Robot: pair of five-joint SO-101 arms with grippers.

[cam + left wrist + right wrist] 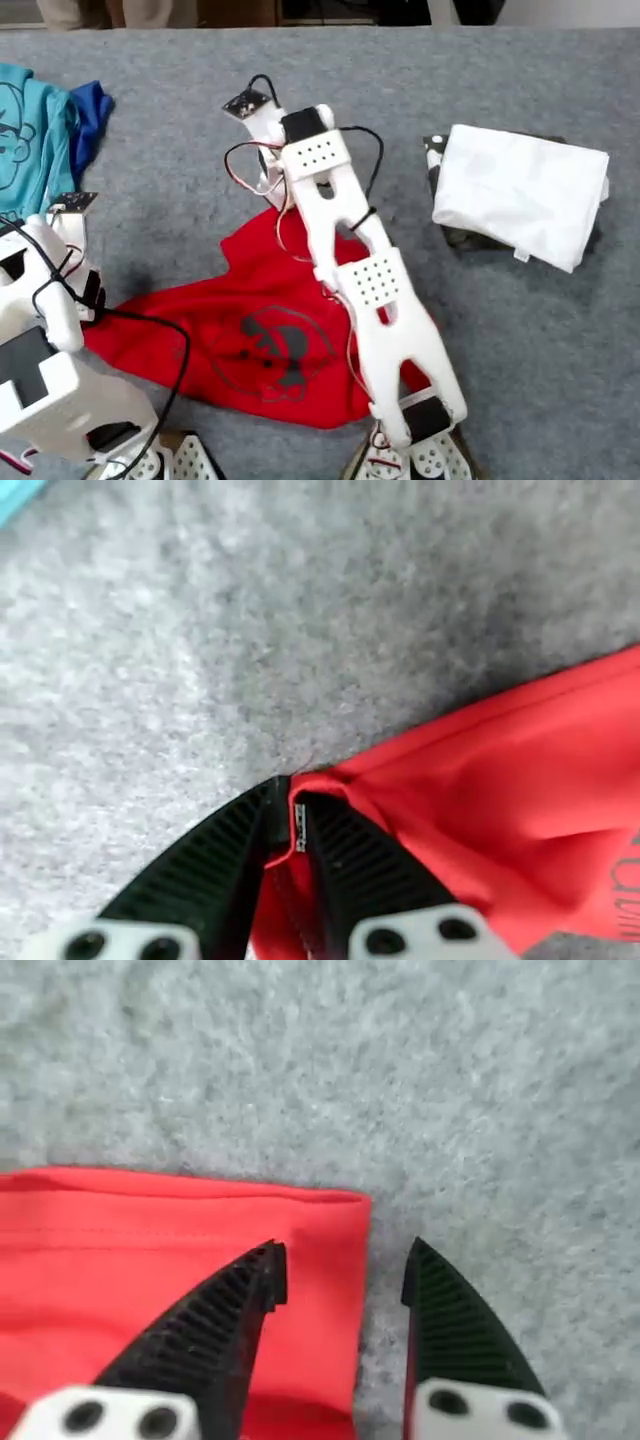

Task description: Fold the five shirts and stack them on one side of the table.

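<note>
The red cloth shirt [230, 300] looks smooth and matt, the grey table covering [520, 340] fuzzy, the black plastic fingers [215, 1320] ribbed.

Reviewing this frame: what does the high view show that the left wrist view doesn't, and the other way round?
High view: the folded white shirt on a dark one at the table's right side, a blue shirt at the far left, and an arm stretched over the red shirt. Left wrist view: the left gripper pinched shut on the red shirt's edge. Both: the red shirt on the grey table cover.
</note>
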